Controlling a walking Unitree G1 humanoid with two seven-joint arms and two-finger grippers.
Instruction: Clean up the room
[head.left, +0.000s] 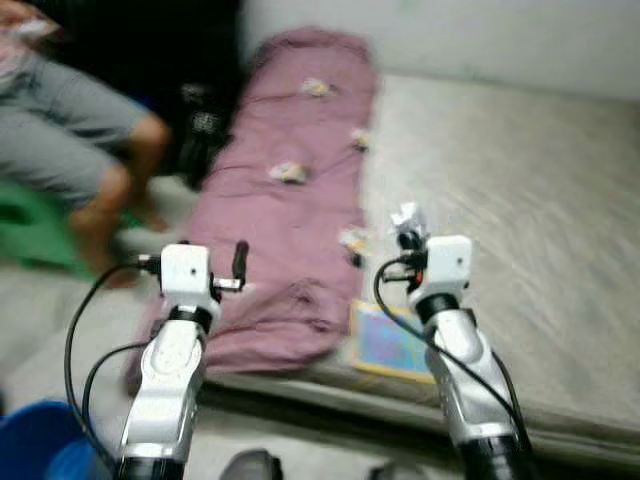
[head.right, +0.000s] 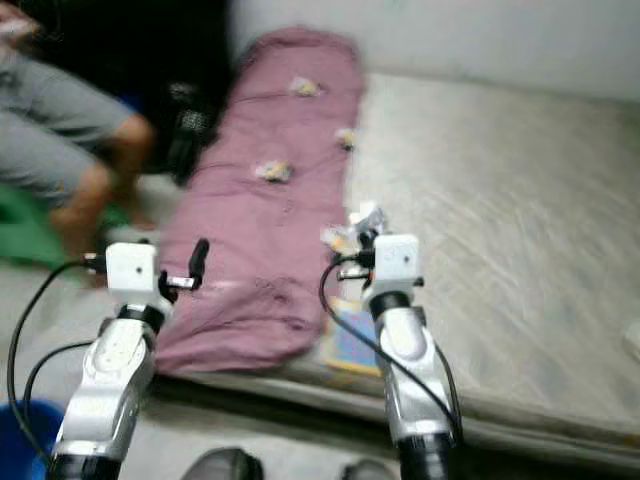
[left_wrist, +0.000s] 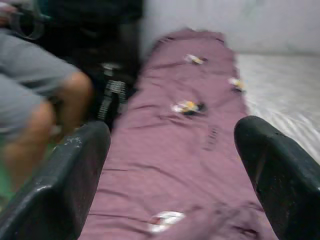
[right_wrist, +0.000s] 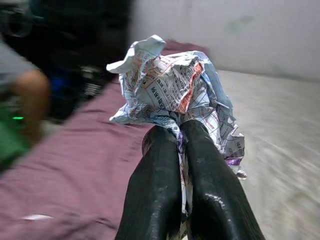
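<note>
Clamping a crumpled newspaper wad (right_wrist: 175, 95) that sticks up beyond its jaws, the right gripper (right_wrist: 182, 150) hangs above the bed (head.left: 520, 220); left gripper (left_wrist: 170, 165) jaws apart.

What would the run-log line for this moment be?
right hand: shut on crumpled paper | left hand: open above purple blanket | more paper scraps on blanket

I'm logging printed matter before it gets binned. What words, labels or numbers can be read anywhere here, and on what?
No text can be read.
Crumpled newspaper held in the right gripper: columns of print, too small and blurred to read.
Colourful flat booklet at the mattress edge: printed cover, too blurred to read.
Paper scraps on the purple blanket: no lettering can be made out.
</note>
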